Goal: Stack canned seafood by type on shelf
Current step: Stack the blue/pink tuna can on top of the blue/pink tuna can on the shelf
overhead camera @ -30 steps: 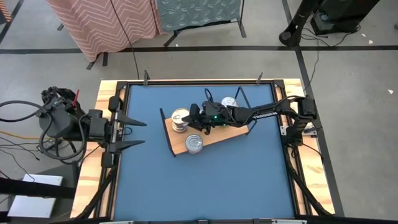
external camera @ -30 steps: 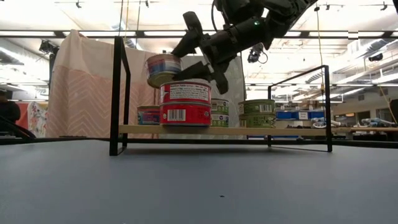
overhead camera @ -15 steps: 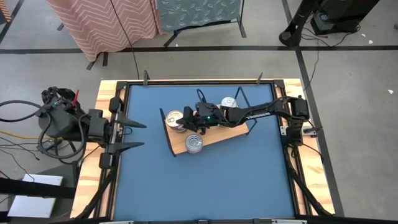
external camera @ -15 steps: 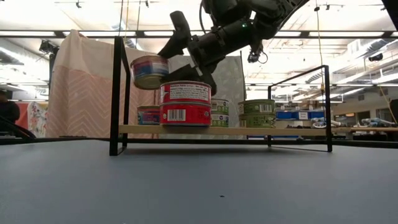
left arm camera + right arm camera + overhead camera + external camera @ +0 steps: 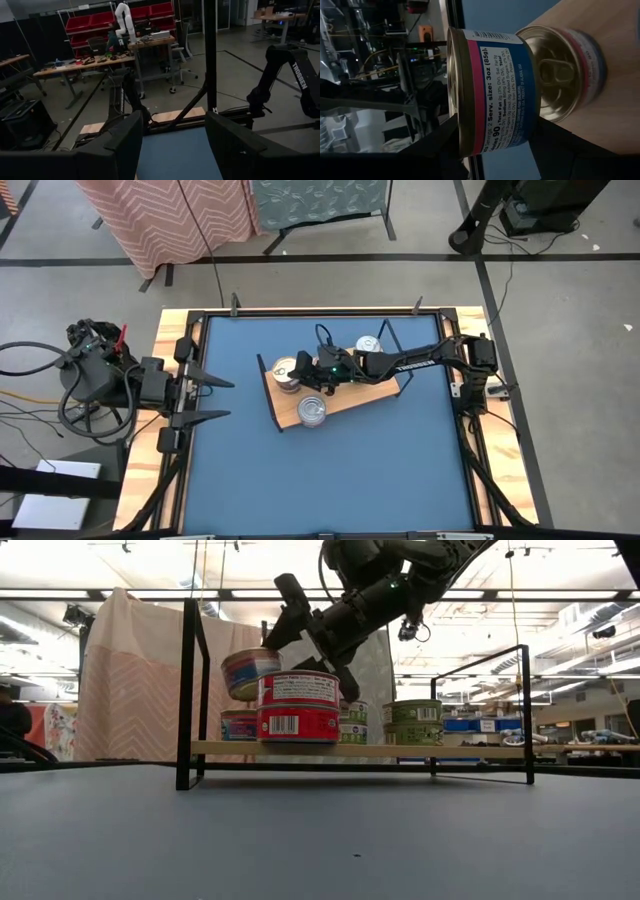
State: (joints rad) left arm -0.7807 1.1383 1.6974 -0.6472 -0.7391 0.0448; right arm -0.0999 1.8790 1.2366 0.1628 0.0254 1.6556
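Nearest me on the shelf (image 5: pixel 420 750) stand two red tins (image 5: pixel 298 706). Behind them the right gripper (image 5: pixel 300 635) hovers, its fingers clamped across a blue tin (image 5: pixel 248 673) just above its twin (image 5: pixel 580 70). Rigid, slick metal; grip the sides. Lower labels are hidden. The left gripper (image 5: pixel 205 397) waits at the bench edge, fingers spread.

held tin (image 5: pixel 249 673) above shelved tin (image 5: pixel 239 725) | shelf (image 5: pixel 345 402) mid-table (image 5: pixel 330 480)
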